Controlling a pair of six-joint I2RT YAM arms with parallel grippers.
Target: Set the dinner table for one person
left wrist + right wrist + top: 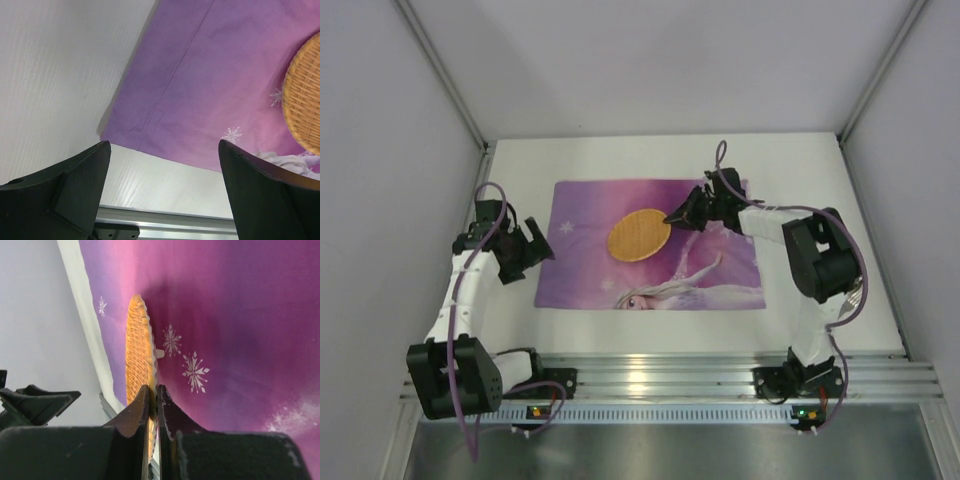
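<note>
White and flat, the dinner table (620, 160) spreads under both arms, ribbed aluminium rail (650, 375) along its near edge. On it lies a purple snowflake-printed cloth placemat (720, 275) carrying a round woven orange disc (638, 235). My right gripper (671, 215) pinches the disc's rim; my left gripper (534, 248) hangs wide open, empty, beside the placemat's left edge

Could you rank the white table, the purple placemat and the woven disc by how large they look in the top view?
Largest to smallest:
1. white table
2. purple placemat
3. woven disc
The differences are plain; no two look alike.
</note>
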